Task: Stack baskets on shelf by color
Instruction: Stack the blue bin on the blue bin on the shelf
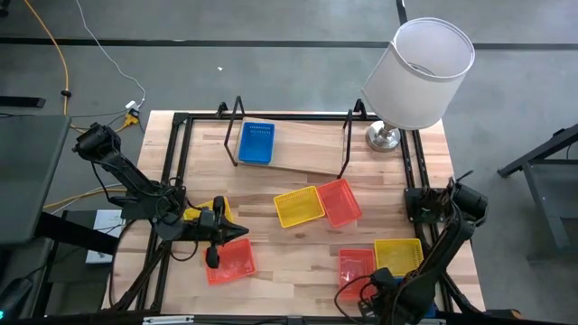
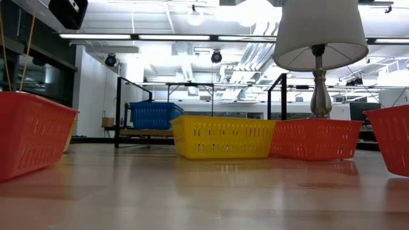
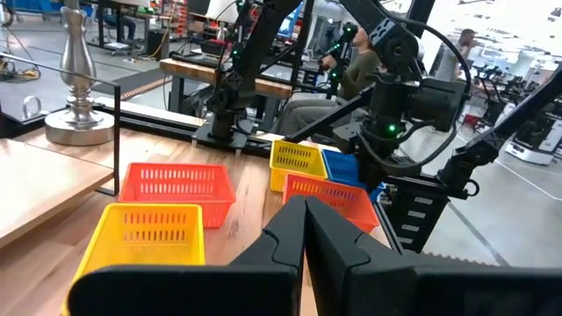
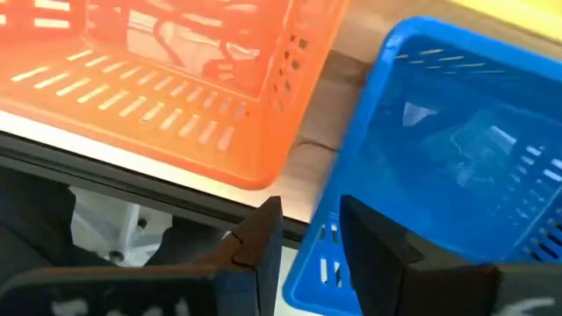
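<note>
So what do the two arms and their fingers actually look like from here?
Both arms are dark, near-black jointed links with black cables looped along them. The left arm rises from a round dark base; the right arm matches it, and small green lights glow on its joints in the left wrist view. The left fingers are matte black wedges; the right fingers are the same black, angular shape.

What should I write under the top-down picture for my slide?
One blue basket sits on the shelf; other baskets wait on the table.

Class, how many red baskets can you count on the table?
3. One red basket lies mid-table, touching a yellow basket; another is front left; a third is front right beside a second yellow one. The arms could hide more.
</note>
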